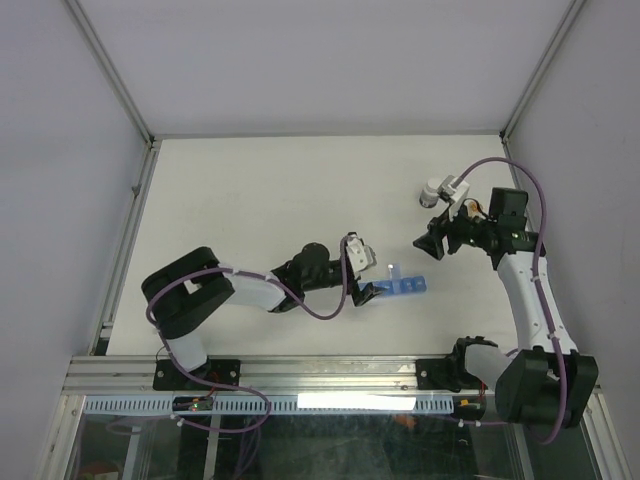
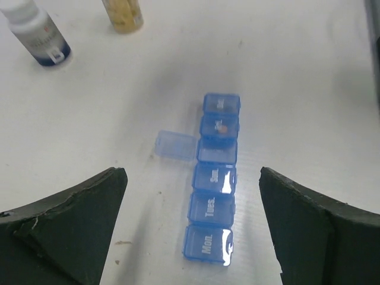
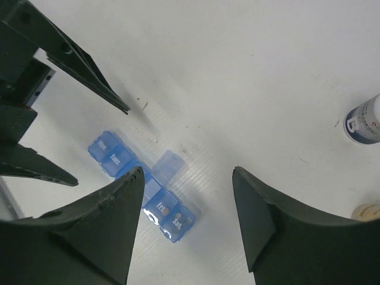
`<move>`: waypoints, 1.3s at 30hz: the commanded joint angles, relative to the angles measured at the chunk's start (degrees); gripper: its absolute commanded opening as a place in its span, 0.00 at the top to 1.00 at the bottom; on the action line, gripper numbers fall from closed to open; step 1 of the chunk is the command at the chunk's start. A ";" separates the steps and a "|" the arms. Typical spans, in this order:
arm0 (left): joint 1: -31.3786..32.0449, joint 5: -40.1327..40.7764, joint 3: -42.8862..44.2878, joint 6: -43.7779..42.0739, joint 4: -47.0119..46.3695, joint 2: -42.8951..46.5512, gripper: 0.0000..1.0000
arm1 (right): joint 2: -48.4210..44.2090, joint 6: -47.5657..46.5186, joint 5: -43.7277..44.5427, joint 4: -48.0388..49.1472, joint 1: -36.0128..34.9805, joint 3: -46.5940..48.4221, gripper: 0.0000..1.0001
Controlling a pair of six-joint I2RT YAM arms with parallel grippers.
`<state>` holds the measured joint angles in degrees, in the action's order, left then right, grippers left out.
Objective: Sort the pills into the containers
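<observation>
Left fingers (image 2: 77,225): spread wide apart, holding nothing, low over the table (image 1: 250,200) on either side of the near end of the row.
Pill organizer (image 2: 212,196): lies flat on the table, its near end between the left fingers and apart from both.
Long axis: in the left wrist view it runs straight away from the camera, with the "Mon." end nearest. From the top it lies roughly left to right, its far end tilted slightly upward.
Compartments: six can be counted in the left wrist view.
Open lid (image 2: 176,145): folded out to the left of the fourth compartment, flat on the table.
Pill (image 2: 222,126): an orange-tan speck in the fifth compartment, just beyond the open one.
Right fingers (image 3: 285,231): apart and holding nothing, above the table between the organizer and the bottles.
White-capped bottle (image 2: 38,32): upright with a dark band, well beyond the organizer.
Tan-filled bottle (image 2: 123,13): stands beside it, with its top cut off by the frame.
Hard to make out: glare blurs the third label. In the right wrist view, one right finger covers the middle of the row.
</observation>
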<state>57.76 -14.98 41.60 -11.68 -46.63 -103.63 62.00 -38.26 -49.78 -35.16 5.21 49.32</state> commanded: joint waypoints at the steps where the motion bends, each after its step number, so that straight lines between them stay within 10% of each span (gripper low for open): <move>1: -1.42 1.25 0.74 8.90 -1.62 9.42 0.01 | -3.18 9.37 -2.45 4.27 0.59 5.05 0.35; 11: -17.22 -12.47 16.80 39.47 0.04 4.39 0.01 | -0.79 25.64 8.99 13.47 6.29 10.93 0.19; 19: -18.65 -8.40 42.69 29.13 23.06 -1.70 0.03 | 11.14 29.66 23.86 15.76 12.71 15.41 0.18; 39: -18.66 -6.09 23.32 15.85 13.86 2.24 0.04 | 30.89 27.81 34.21 13.02 12.51 21.42 0.35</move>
<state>38.68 -21.08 64.62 6.55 -29.17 -102.85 92.68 -10.11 -15.86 -22.57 17.80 68.77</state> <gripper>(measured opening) 0.963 0.664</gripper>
